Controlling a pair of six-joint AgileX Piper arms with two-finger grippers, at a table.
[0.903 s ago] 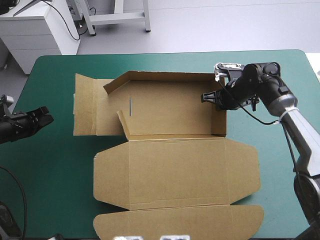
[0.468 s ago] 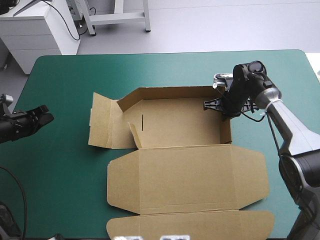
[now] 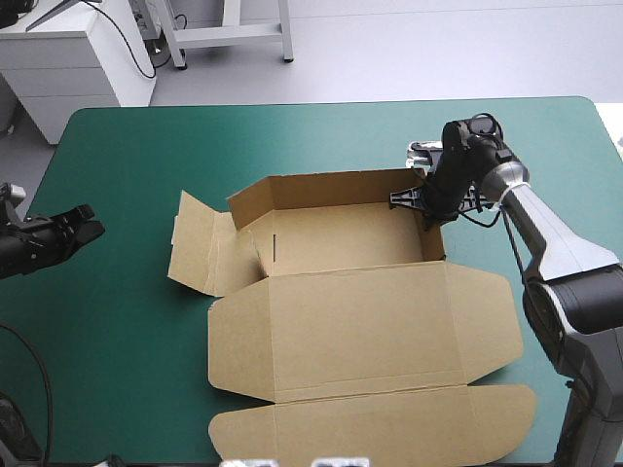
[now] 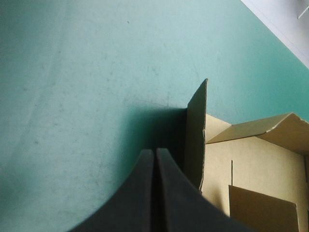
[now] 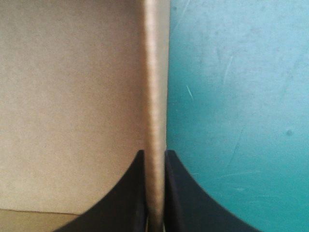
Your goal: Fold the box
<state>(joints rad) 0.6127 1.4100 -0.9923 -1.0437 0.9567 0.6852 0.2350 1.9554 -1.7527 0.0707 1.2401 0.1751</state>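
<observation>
Box [image 3: 350,321] of brown board lies on the middle and right of the table [image 3: 127,321], its long axis running left to right, parallel to the far edge. The tray half is toward the far side and opens upward. Its far wall [image 3: 331,187] stands raised and its right wall [image 3: 435,233] is upright. At the left end a flap [image 3: 195,243] splays outward, half lifted off the teal-green cover. A thin dark slit [image 3: 275,248] shows in the tray floor near that end. The lid [image 3: 360,326] lies flat toward the near edge, wider than the tray, and ends in a round-cornered tuck flap [image 3: 375,428]. The right gripper [image 3: 428,206] is at the tray's far right corner. In its wrist view its black fingers [image 5: 137,193] are clamped on the edge of the right wall [image 5: 157,96], with board on one side and cover on the other. The left gripper [image 3: 86,230] sits at the table's left edge, apart from the box, its jaws pressed together in a point [image 4: 155,153] aimed toward the left flap [image 4: 197,140].
</observation>
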